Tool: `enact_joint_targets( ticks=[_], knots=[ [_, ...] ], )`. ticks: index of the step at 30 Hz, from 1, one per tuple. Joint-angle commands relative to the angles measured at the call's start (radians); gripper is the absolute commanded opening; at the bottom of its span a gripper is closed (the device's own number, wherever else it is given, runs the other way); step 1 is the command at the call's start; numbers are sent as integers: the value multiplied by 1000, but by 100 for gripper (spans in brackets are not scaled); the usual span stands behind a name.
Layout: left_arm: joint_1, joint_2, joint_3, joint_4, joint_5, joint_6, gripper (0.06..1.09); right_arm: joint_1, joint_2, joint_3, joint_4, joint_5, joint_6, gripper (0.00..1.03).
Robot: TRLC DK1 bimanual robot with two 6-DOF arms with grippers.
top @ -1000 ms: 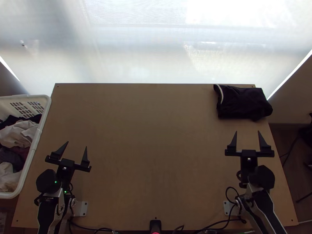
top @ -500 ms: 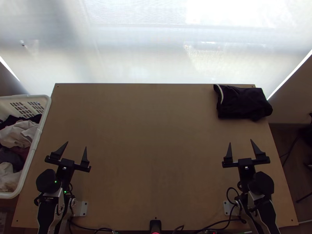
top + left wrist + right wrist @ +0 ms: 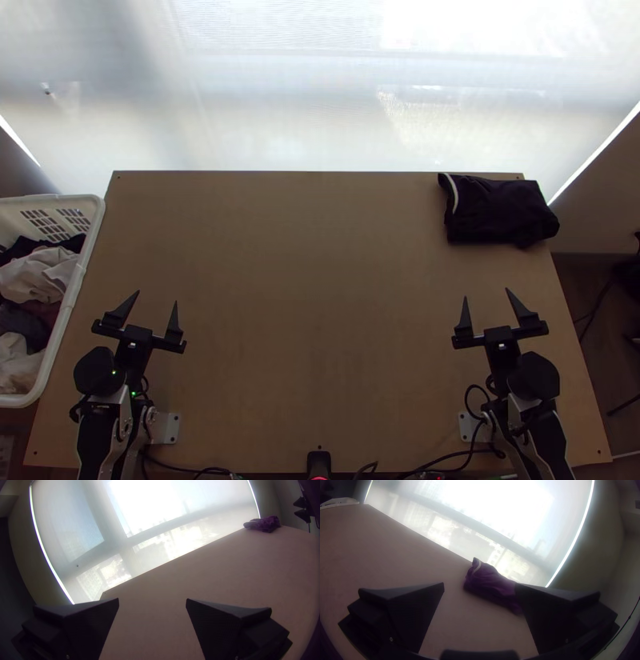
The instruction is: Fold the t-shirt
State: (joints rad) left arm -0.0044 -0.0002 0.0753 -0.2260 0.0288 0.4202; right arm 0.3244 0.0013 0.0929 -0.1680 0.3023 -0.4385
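A dark t-shirt lies folded on a light wooden table.
Beyond the table's far edge spans a bright, see-through screen, with buildings faintly visible behind it in the wrist views. A white laundry basket, loaded with bunched clothes in pale and dark tones, stands at the table's left side. The shirt rests at the far right corner in a compact bundle, the number of its folds impossible to tell, well apart from both grippers. Above the near part of the table, the left gripper and right gripper each hold their fingers wide apart, gripping nothing. A narrow white band curves along the shirt's left end.
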Motion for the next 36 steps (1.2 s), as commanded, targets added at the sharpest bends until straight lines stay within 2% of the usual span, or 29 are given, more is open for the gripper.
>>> enact_joint_targets(
  ticks=[1, 11, 12, 14, 17, 19, 22, 25, 36],
  knots=[
    [0, 0, 0, -1, -1, 0, 104, 1, -1, 1, -5, -3, 0, 98],
    [1, 0, 0, -1, -1, 0, 104, 1, -1, 1, -5, -5, 0, 98],
    [1, 0, 0, -1, -1, 0, 104, -53, -3, 1, -10, -22, 0, 98],
    [1, 0, 0, -1, -1, 0, 104, -262, -3, 1, -19, -97, 1, 98],
    [0, 0, 0, -1, -1, 0, 104, -536, -3, 1, -21, -98, 1, 98],
    [1, 0, 0, -1, -1, 0, 104, -671, -3, 1, -21, -98, 1, 98],
    [1, 0, 0, -1, -1, 0, 104, -795, -3, 1, -21, -98, 1, 98],
    [1, 0, 0, -1, -1, 0, 104, -832, -3, 1, -21, -98, 1, 98],
    [1, 0, 0, -1, -1, 0, 104, -831, -3, 1, -22, -100, 1, 98]
  ],
)
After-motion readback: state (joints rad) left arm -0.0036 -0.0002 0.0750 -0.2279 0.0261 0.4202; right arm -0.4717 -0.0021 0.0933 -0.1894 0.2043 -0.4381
